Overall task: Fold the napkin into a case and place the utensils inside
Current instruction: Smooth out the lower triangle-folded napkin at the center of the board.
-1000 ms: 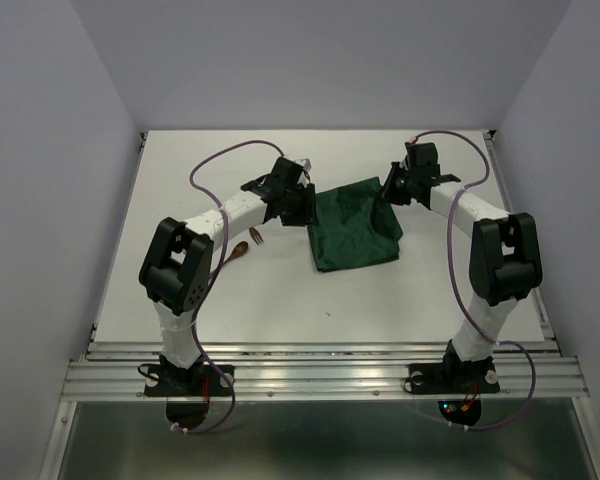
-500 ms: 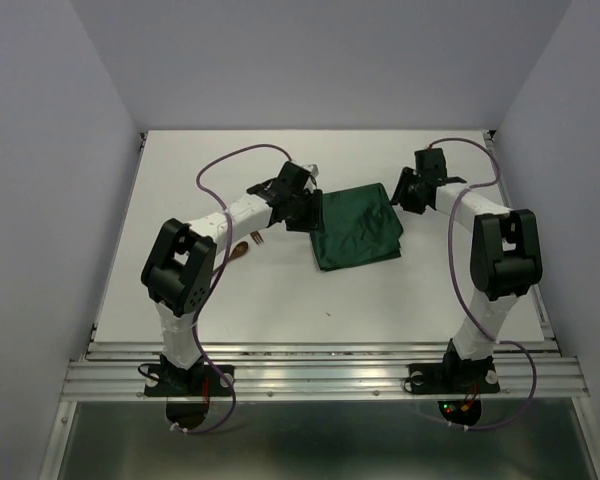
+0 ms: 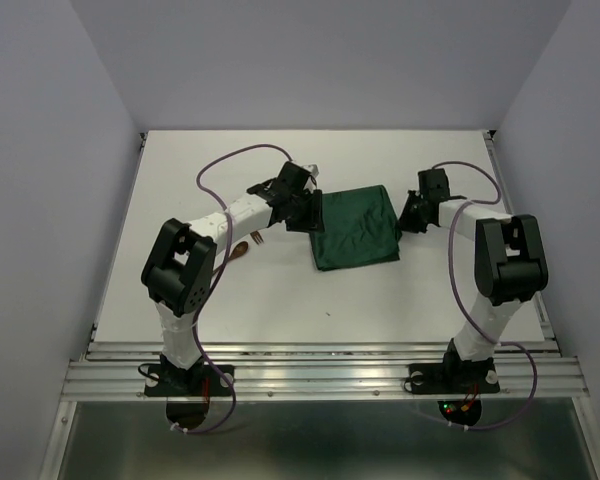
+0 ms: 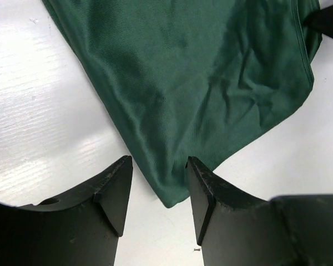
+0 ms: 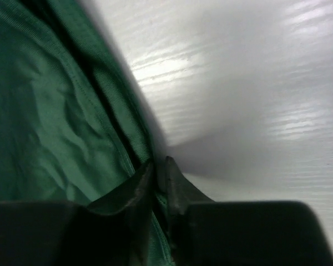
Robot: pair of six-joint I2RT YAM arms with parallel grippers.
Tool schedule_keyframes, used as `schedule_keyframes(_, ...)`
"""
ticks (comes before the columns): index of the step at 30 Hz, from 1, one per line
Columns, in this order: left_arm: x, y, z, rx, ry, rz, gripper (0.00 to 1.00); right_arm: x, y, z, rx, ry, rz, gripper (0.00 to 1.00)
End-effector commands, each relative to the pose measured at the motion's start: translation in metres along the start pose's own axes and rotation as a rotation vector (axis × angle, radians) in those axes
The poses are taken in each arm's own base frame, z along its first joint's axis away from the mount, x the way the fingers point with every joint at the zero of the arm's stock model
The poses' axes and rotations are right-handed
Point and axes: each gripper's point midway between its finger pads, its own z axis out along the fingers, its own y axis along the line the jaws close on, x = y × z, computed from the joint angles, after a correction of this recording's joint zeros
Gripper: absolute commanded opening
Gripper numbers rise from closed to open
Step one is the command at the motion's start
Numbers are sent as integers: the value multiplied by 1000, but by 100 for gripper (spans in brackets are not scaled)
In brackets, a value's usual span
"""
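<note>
Got the napkin (image 3: 355, 228) lying flat on the white table (image 3: 430, 300), folded down to a rough rectangle with a few wrinkles and stacked layers along its right edge. Seeing the left gripper (image 3: 313, 212) parked right at the napkin's left side, jaws well apart and straddling a corner of the cloth. Checking the left wrist view, can make out both black fingers (image 4: 115, 191) with green fabric poking into the gap, not squeezed at all, so nothing actually held there. Over at the napkin's right edge, got the right gripper (image 3: 408, 213) down low against the hem. Going by its wrist cam, looks nearly closed, with just a sliver of gap and the layered green edge running straight in between the two fingers (image 5: 137, 185), so calling it a pinch on the napkin. Bit blurry and dark in there though. Spotting the spoon (image 3: 238, 252) well off to the napkin's left, reddish-brown, bare on the table beside the left arm (image 3: 242, 212). Spotting the fork (image 3: 257, 238) just beside it, a bit nearer the napkin, too tiny to say more. Can see both sitting clear of the cloth
</note>
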Motion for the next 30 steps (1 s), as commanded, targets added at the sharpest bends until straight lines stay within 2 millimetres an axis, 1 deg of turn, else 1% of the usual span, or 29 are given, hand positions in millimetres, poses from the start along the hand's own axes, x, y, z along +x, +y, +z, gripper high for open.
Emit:
schedule_keyframes(1, -15, -12, -12, 23, -37, 36, 54, 24, 11, -11, -92, 38, 60, 8)
schedule_keyframes(2, -16, -12, -13, 24, -38, 37, 54, 28, 12, -13, -105, 42, 76, 5)
schedule_keyframes(3, -17, -12, -13, 23, -40, 39, 54, 45, 11, -13, -114, 72, 86, 2)
schedule_keyframes(4, -16, -12, -13, 22, -39, 42, 54, 46, 17, -19, -131, 57, 108, 1)
schedule_keyframes(5, -17, -13, -13, 23, -40, 45, 54, 57, 24, -20, -139, 71, 99, 1)
schedule_keyframes(7, -17, -13, -13, 21, -38, 52, 54, 72, 26, -26, -134, 76, 126, 1)
schedule_keyframes(9, -14, -12, -13, 12, -31, 63, 54, 82, 35, -30, -154, 78, 160, 1)
schedule_keyframes(10, -12, -16, -14, 13, -30, 82, 52, 88, 32, -34, -155, 77, 178, 1)
schedule_keyframes(11, -9, -17, -14, 8, -26, 91, 51, 92, 35, -36, -162, 79, 188, 1)
schedule_keyframes(13, -2, -19, -16, -6, -17, 115, 49, 90, 36, -41, -168, 61, 231, 1)
schedule_keyframes(14, 5, -28, -18, 4, -13, 140, 48, 93, 34, -42, -168, 62, 245, 1)
schedule_keyframes(16, 15, -38, -22, 14, -8, 170, 46, 88, 39, -49, -189, 40, 268, 1)
schedule_keyframes(17, 21, -42, -22, 16, -2, 184, 45, 90, 42, -50, -196, 43, 266, 1)
schedule_keyframes(18, 31, -52, -23, 26, 8, 210, 45, 89, 43, -52, -204, 40, 268, 1)
schedule_keyframes(20, 39, -62, -23, 25, 7, 235, 45, 86, 45, -52, -208, 35, 269, 1)
schedule_keyframes(21, 48, -73, -23, 38, 13, 262, 45, 85, 46, -52, -209, 34, 269, 1)
schedule_keyframes(23, 55, -80, -18, 19, 3, 300, 45, 85, 46, -50, -206, 40, 268, 1)
schedule_keyframes(24, 64, -89, -16, 9, 2, 340, 47, 85, 47, -49, -212, 43, 266, 1)
schedule_keyframes(26, 68, -95, -10, -20, -12, 388, 54, 86, 47, -48, -214, 47, 266, 1)
schedule_keyframes(27, 75, -102, -7, -31, -22, 418, 55, 87, 47, -48, -216, 49, 266, 1)
schedule_keyframes(28, 72, -100, -4, -46, -30, 425, 56, 88, 47, -48, -215, 50, 266, 1)
schedule_keyframes(29, 79, -109, 1, -42, -24, 453, 58, 89, 47, -47, -213, 55, 268, 1)
schedule_keyframes(30, 81, -112, 4, -42, -21, 461, 59, 90, 46, -46, -210, 58, 268, 1)
